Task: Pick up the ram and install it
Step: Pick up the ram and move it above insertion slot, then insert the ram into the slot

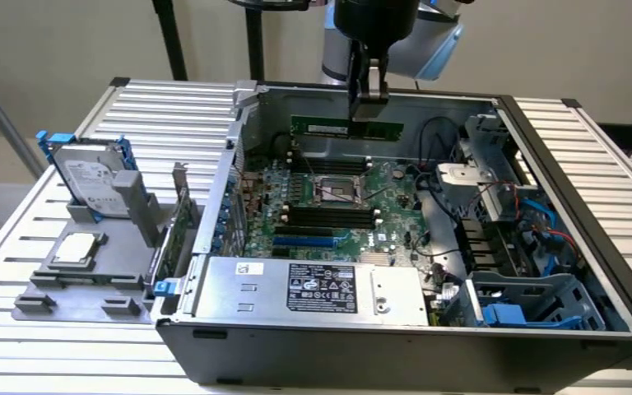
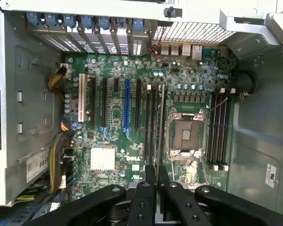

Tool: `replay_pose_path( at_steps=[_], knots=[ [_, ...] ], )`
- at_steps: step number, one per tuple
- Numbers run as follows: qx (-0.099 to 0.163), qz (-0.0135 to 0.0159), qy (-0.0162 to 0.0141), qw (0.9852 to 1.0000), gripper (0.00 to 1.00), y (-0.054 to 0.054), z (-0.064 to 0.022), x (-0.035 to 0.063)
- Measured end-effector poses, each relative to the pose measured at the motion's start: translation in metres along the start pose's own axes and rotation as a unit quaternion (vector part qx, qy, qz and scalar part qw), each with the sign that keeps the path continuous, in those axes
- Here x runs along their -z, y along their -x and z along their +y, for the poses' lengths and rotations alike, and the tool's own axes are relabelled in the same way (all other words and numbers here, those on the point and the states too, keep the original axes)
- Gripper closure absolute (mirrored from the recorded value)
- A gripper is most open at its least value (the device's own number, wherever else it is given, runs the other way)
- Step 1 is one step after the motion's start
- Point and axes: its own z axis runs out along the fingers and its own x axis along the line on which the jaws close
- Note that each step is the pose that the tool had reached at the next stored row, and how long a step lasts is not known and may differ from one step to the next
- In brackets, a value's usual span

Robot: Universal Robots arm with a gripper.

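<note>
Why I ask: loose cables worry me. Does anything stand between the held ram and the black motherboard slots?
Nothing visible does. The ram, clamped in the pincer, hangs over the open case, and the black slots on the motherboard below lie bare. The cables sit off to the exterior view's right.

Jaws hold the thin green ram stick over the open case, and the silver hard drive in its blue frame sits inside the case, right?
No: the exterior view shows the silver blue-framed hard drive outside the black computer case, on the grey stand. The rest holds.
</note>
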Motion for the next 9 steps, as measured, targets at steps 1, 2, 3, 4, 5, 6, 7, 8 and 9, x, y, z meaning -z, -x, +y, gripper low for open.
replay_pose_path(
  at_steps=[1, 2, 3, 4, 5, 6, 7, 8, 9],
  knots=[
    [0.0, 0.0, 0.0, 1.0, 0.86, 0.0, 0.0, 0.0],
    [0.0, 0.0, 0.0, 1.0, 0.86, 0.0, 0.0, 0.0],
    [0.0, -0.0001, 0.0001, 1.0, 0.86, 0.0, 0.0, 0.0],
    [0.0, -0.0001, 0.0, 1.0, 0.86, 0.0, -0.0001, 0.0],
    [0.0, -0.0001, 0.0, 1.0, 0.86, 0.0, -0.0001, 0.0],
    [0.0, -0.0001, 0.0, 1.0, 0.86, 0.0, -0.0001, 0.0],
    [0.0, -0.0001, 0.0, 1.0, 0.86, 0.0, -0.0001, 0.0],
    [0.0, -0.0001, 0.0001, 1.0, 0.86, 0.0, -0.0001, 0.0],
    [0.0, -0.0001, 0.0, 1.0, 0.86, 0.0, -0.0001, 0.0]
  ],
)
